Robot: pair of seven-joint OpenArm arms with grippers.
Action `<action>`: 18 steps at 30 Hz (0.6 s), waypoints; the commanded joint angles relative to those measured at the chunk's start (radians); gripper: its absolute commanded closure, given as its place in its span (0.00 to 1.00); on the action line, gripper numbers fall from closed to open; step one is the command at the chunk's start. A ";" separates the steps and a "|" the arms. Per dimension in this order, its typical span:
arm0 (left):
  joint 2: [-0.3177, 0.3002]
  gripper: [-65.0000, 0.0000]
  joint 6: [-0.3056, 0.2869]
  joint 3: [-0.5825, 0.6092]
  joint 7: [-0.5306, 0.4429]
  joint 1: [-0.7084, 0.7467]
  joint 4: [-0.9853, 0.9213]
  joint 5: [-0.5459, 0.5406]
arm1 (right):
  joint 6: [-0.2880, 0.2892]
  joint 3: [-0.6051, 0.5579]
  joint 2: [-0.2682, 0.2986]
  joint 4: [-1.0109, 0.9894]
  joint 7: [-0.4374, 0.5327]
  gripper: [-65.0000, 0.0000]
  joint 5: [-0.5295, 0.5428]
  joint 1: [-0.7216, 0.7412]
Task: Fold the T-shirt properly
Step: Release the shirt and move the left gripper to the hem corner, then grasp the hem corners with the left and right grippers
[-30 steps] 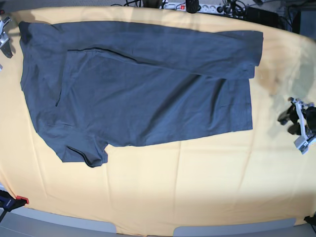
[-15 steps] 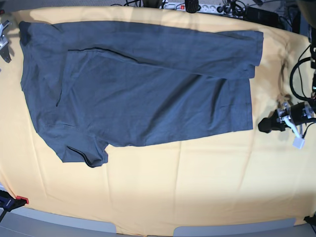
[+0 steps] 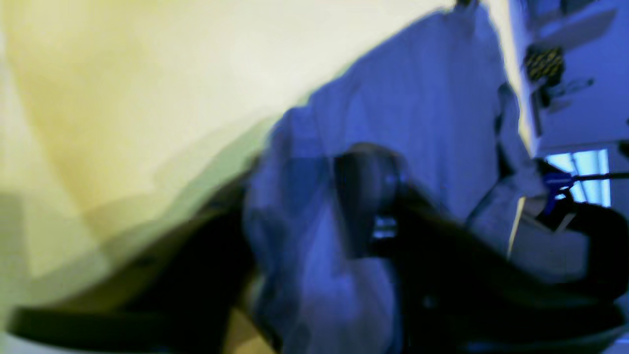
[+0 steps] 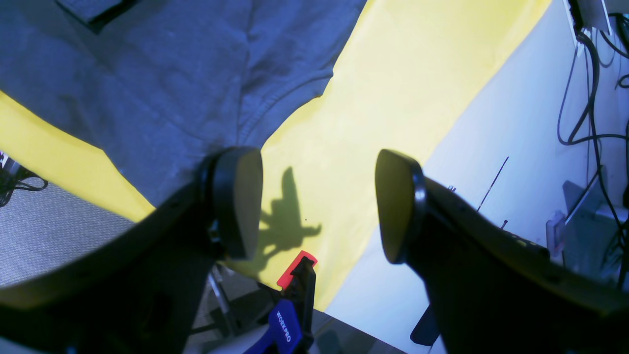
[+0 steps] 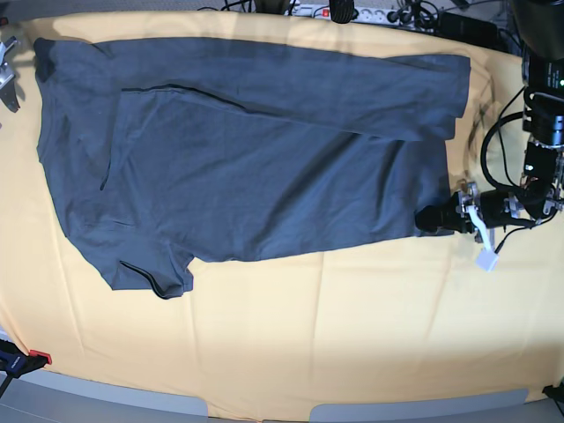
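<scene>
While the large dark slate-grey short-sleeved cotton T-shirt (image 5: 238, 150) lies spread flat on the yellow-orange tablecloth (image 5: 291, 344) covering the worktop, the left gripper (image 5: 432, 218) sits at the shirt's hem corner on the base view's right side. Its black tip overlaps the fabric edge there. Left wrist view is heavily blurred: bluish cloth (image 3: 393, 113) bunches right at the dark fingers (image 3: 363, 196), but I cannot tell if they are clamped on it or just touching. A white tag hangs from that gripper just beside the hem.

Shirt layout in base view: collar end toward the left, hem toward the right, one sleeve (image 5: 150, 269) poking out at lower left, far side folded over along the top with a long crease running across.

Right gripper (image 4: 317, 201): fingers (image 4: 236, 201) clearly apart, nothing between them, hovering over tablecloth at the shirt's edge near the worktop corner. Its shadow falls on the cloth between the fingers. A blue and red clamp (image 4: 290, 309) grips the tablecloth edge below it. In base view only a sliver of this arm shows at the top left.

Power strip and cables (image 5: 352, 12) along the far edge of the worktop.
</scene>
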 commanded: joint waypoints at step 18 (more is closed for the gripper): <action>0.032 1.00 0.026 -0.001 -0.184 -0.238 0.000 0.270 | 0.002 0.010 0.012 0.006 0.113 0.41 -0.005 0.021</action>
